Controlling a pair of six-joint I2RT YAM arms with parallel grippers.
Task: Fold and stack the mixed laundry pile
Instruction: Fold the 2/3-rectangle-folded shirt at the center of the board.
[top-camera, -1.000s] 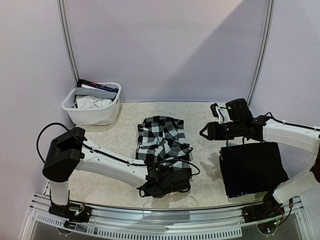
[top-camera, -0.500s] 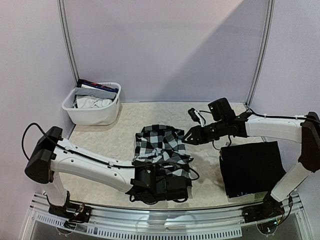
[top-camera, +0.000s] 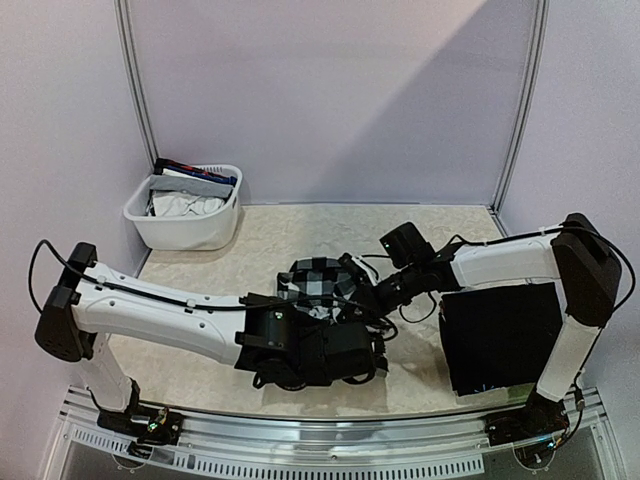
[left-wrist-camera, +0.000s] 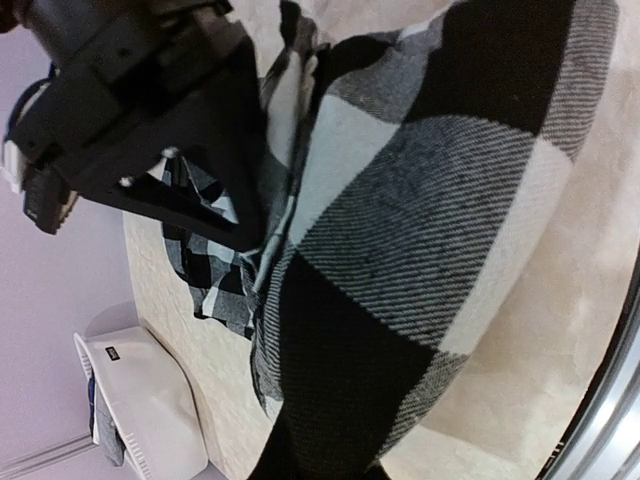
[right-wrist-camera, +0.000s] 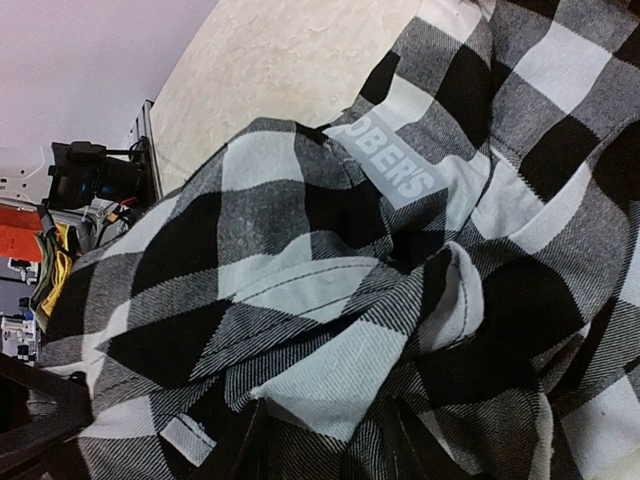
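The black-and-white checkered shirt (top-camera: 318, 281) lies bunched at the table's middle front. My left gripper (top-camera: 362, 352) is at its near edge and shut on the shirt. In the left wrist view the cloth (left-wrist-camera: 420, 220) runs out from between the jaws and hides them. My right gripper (top-camera: 366, 299) has come in from the right and is pressed into the shirt's right side. Its two dark fingers (right-wrist-camera: 235, 452) stand apart either side of a white fold (right-wrist-camera: 345, 375). A printed label (right-wrist-camera: 398, 170) shows on the shirt. More of the laundry pile (top-camera: 188, 196) sits in the basket.
A folded black garment (top-camera: 505, 335) lies flat at the right front. The white plastic basket (top-camera: 190, 228) stands at the back left by the wall. The metal rail of the table's front edge (top-camera: 330, 425) runs just in front of the left gripper.
The right gripper swung left and down from above the black garment onto the shirt, its jaws narrowing. The left arm rose, and the shirt bunched up and shrank.
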